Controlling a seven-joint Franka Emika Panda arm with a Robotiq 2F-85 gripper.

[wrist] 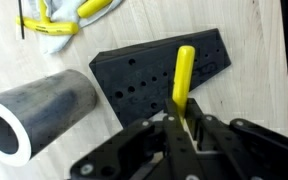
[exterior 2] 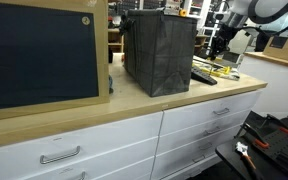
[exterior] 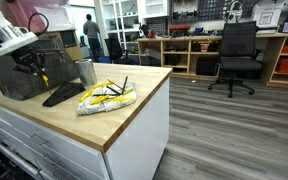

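In the wrist view my gripper (wrist: 182,120) is shut on the lower end of a yellow stick (wrist: 184,70). The stick reaches up over a black block drilled with holes (wrist: 144,75) that lies flat on the wooden counter. A grey metal cup (wrist: 39,108) stands upright just left of the block. In an exterior view the gripper (exterior: 39,68) hangs above the black block (exterior: 62,95), with the cup (exterior: 86,72) beside it. The arm (exterior 2: 246,15) comes down behind a dark box (exterior 2: 159,50) in an exterior view.
A white and yellow bundle (exterior: 106,97) lies on the counter (exterior: 134,110) near its front edge, also visible as the bundle (wrist: 69,15) in the wrist view. A dark box (exterior: 24,65) stands behind the gripper. An office chair (exterior: 236,55) stands on the floor beyond.
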